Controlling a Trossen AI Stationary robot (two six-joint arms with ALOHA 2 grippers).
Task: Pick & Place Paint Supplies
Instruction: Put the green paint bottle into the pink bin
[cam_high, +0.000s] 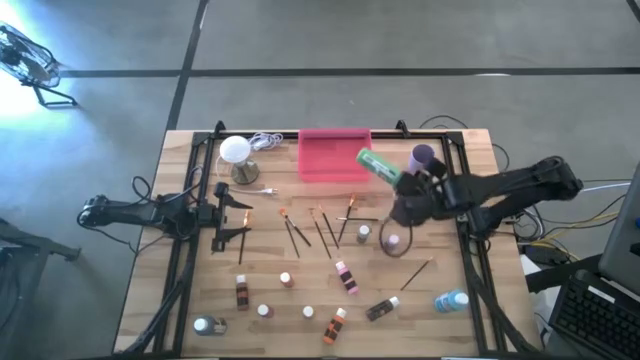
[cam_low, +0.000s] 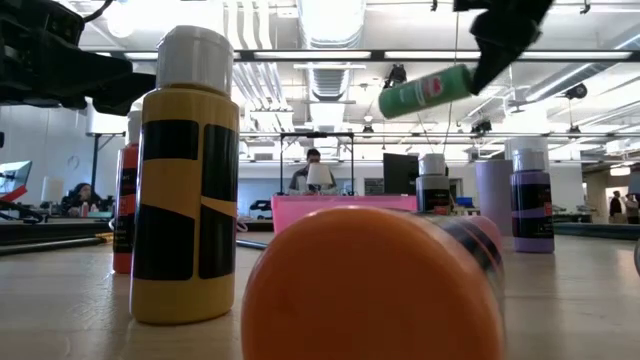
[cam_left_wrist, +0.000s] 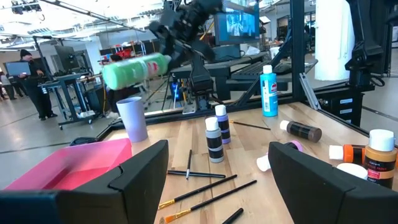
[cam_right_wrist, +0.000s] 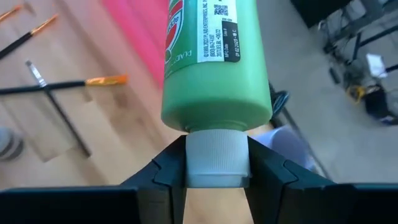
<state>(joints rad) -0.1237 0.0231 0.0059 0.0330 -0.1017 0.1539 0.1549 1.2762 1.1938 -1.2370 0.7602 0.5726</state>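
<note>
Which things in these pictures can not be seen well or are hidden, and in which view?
- Low view: an orange bottle fills the foreground, blurred, hiding the table behind it.
- Low view: the right arm is cut by the top edge; only the gripper's fingers and the green bottle show.
- Right wrist view: the green bottle's far end is cut by the edge.
- High view: brush tips and small bottle labels are too small to read.
- Left wrist view: the left gripper hides the table near it.

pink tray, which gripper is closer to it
Right. The right gripper holds the green bottle at the pink tray's edge; the left gripper waits farther off.
</note>
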